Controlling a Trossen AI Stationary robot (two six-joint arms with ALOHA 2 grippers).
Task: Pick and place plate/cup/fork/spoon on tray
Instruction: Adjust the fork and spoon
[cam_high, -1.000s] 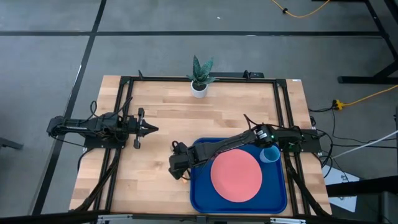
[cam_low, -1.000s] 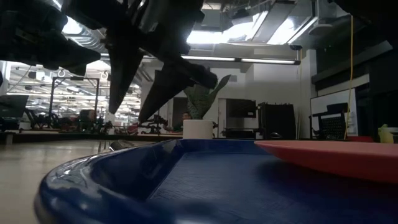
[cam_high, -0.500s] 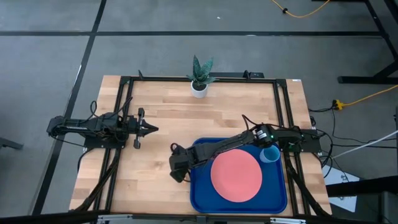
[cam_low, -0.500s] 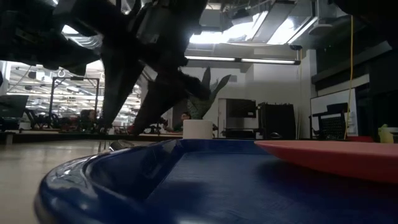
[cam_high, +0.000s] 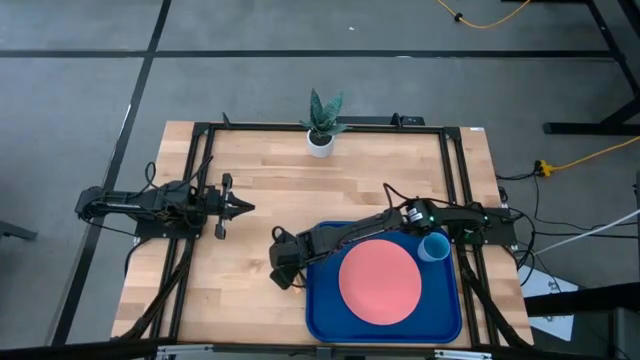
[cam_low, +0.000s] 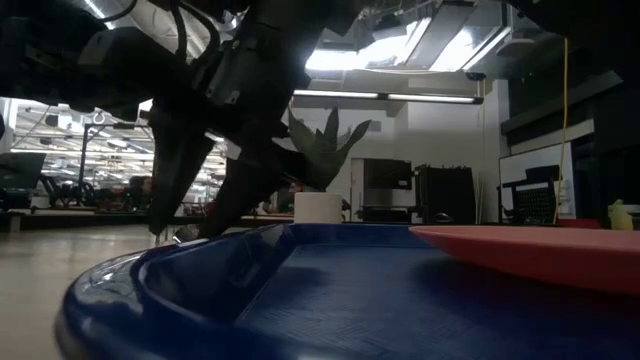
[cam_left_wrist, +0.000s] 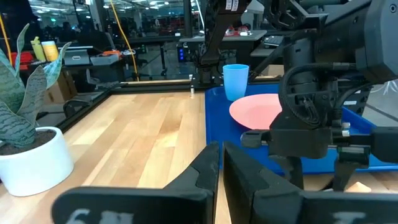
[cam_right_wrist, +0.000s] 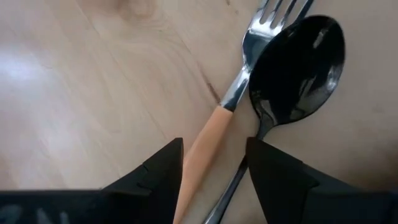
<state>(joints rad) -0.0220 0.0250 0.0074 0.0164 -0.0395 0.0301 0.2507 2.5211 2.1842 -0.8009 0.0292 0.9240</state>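
The right gripper (cam_high: 281, 272) sits left of centre in the lower half of the overhead frame, just off the left edge of the large deep-blue rectangular tray (cam_high: 322, 312). Its fingers (cam_right_wrist: 158, 168) are apart, straddling the tan wooden handle of the small silver-tined fork (cam_right_wrist: 231, 99), not yet clamped on it. Touching the fork lies the small dark metallic spoon (cam_right_wrist: 298, 68), its oval bowl in the upper right of the right wrist picture; both rest on the light wooden table (cam_high: 260, 180). The flat round salmon-pink plate (cam_high: 379, 281) lies in the tray, and the small light-blue cup (cam_high: 434, 247) stands in the tray's upper right corner. The left gripper (cam_high: 243, 207) waits at middle left, its fingers (cam_left_wrist: 205, 168) almost together and holding nothing. A white pot with a green plant (cam_high: 321, 125) stands at top centre.
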